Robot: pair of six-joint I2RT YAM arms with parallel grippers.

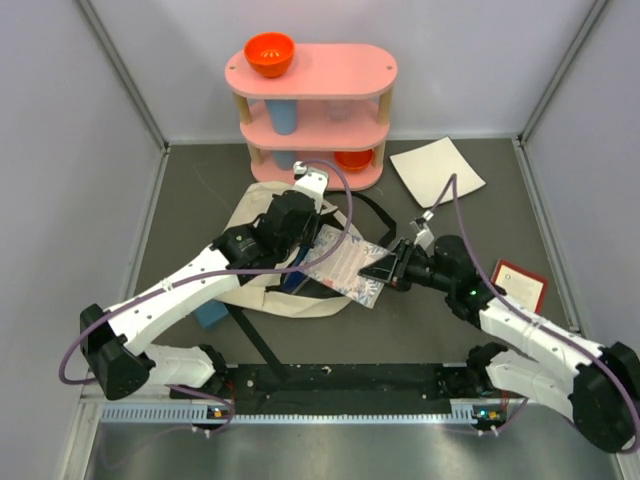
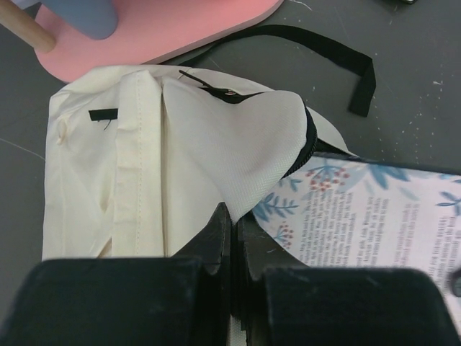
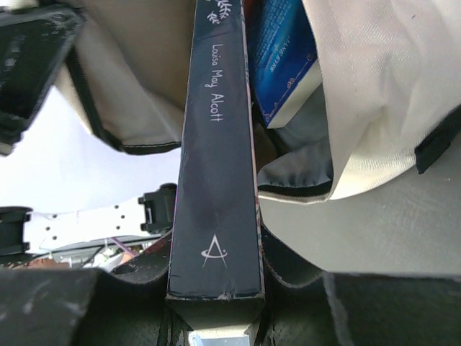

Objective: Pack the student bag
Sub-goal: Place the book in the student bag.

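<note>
The cream student bag (image 1: 262, 205) lies open in the middle of the table, with black straps. My left gripper (image 1: 305, 228) is shut on the edge of its opening flap; in the left wrist view the fingers (image 2: 220, 234) pinch the cream fabric (image 2: 144, 166). My right gripper (image 1: 385, 268) is shut on a book with a floral cover (image 1: 345, 262), held at the bag's mouth. In the right wrist view my right gripper (image 3: 216, 288) clamps the book's dark spine (image 3: 216, 180), which points into the bag (image 3: 374, 94). A blue book (image 3: 284, 58) lies inside.
A pink three-tier shelf (image 1: 330, 70) stands behind the bag, with an orange bowl (image 1: 269, 54) on top and a blue cup (image 1: 283, 117) on the middle tier. A flat white square sheet (image 1: 436, 170) lies at the back right. A red-edged card (image 1: 520, 285) lies at the right.
</note>
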